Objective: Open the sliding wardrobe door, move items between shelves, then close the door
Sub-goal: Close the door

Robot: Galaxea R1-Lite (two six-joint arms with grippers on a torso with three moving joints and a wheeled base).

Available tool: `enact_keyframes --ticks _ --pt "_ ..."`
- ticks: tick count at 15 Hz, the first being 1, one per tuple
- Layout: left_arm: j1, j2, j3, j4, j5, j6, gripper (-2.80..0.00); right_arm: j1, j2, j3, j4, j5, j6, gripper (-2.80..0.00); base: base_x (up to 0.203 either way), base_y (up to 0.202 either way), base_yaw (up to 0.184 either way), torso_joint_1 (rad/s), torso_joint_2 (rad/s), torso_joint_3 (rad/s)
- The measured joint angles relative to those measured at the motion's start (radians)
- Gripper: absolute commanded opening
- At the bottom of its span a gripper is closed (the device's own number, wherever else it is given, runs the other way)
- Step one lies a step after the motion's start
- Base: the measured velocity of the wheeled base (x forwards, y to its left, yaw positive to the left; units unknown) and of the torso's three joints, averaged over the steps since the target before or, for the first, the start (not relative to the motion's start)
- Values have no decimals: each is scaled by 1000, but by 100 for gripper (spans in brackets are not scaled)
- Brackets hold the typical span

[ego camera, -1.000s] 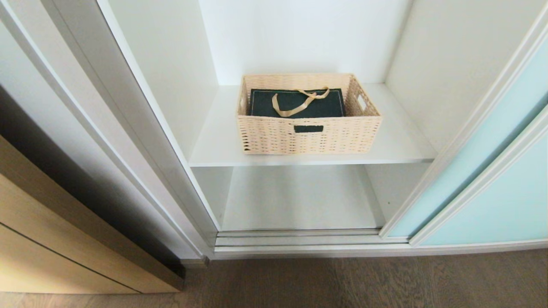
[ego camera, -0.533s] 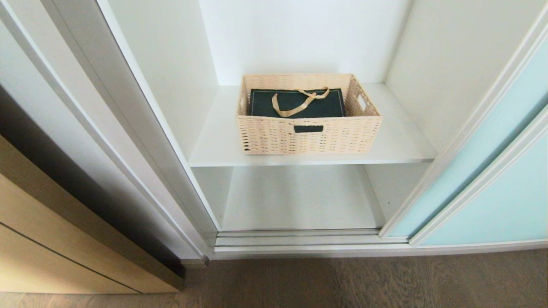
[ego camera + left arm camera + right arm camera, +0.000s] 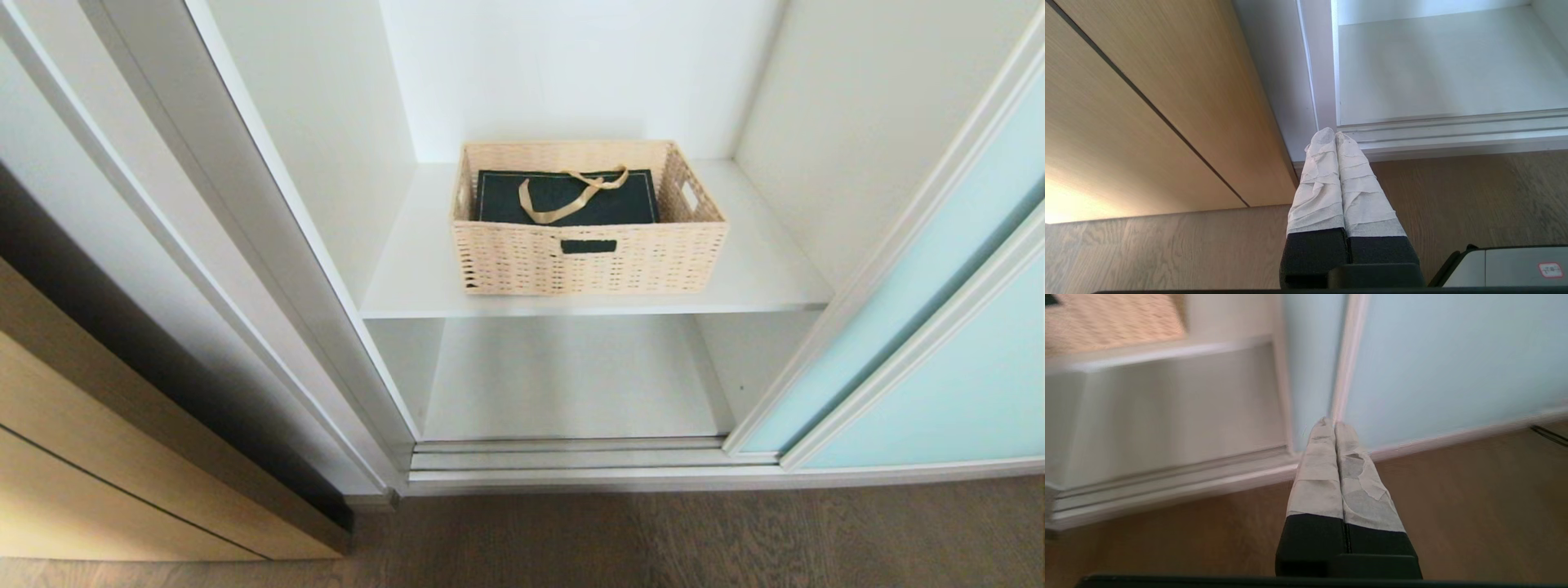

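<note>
The sliding wardrobe door (image 3: 939,359) of pale blue-green glass stands slid to the right, leaving the wardrobe open. A tan wicker basket (image 3: 588,261) sits on the upper white shelf (image 3: 408,278), with a flat dark green gift bag (image 3: 567,200) lying inside it. The lower shelf (image 3: 571,376) is bare. Neither arm shows in the head view. My left gripper (image 3: 1335,134) is shut and empty, held back from the wardrobe, pointing toward its left corner. My right gripper (image 3: 1334,424) is shut and empty, pointing at the door's frame (image 3: 1349,355) near the floor.
A light wood cabinet front (image 3: 98,457) stands to the left of the wardrobe. The door's floor track (image 3: 571,461) runs along the opening's bottom edge. Brown wood-grain floor (image 3: 653,539) lies in front. A corner of my base (image 3: 1506,265) shows in the left wrist view.
</note>
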Motion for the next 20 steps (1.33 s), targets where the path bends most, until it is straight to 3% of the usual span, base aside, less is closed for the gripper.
enact_keyframes --ticks 4,11,16,18,20 --pt "0 0 1 2 0 0 -280 -28 -12 -106 145 -37 -20 -280 0 0 0 0 0 0" --pt "0 0 1 4 0 0 -280 -83 151 -378 144 -92 -100 -280 0 0 0 0 0 0" --pt "0 0 1 4 0 0 -280 -185 321 -564 116 -253 -127 -280 0 0 0 0 0 0" --pt "0 0 1 4 0 0 -280 -256 352 -608 147 -214 -118 -280 0 0 0 0 0 0" --pt "0 0 1 4 0 0 -280 -405 377 -631 175 -86 -112 -280 0 0 0 0 0 0"
